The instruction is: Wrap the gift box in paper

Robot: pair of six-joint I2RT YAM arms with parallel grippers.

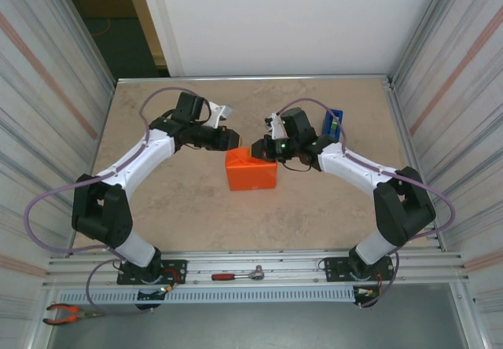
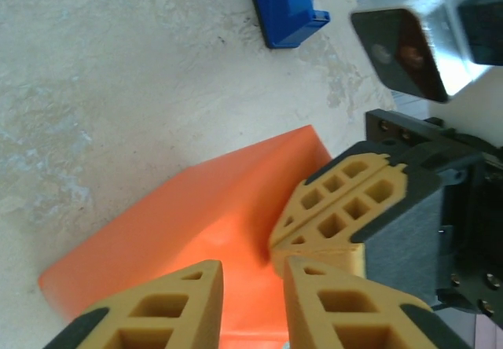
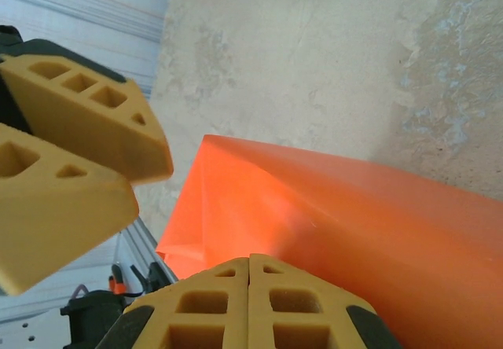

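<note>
One flap of the paper (image 1: 250,174) seems pinched in the right gripper (image 1: 259,146).

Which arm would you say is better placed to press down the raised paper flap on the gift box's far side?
Right, probably. The right gripper has shut jaws, tips against the paper where its flap stands up, while the left gripper hovers open just beside, apparently touching nothing.

Top cam overhead; wrist cams v close, both on gift box (image 2: 204,207)
</note>
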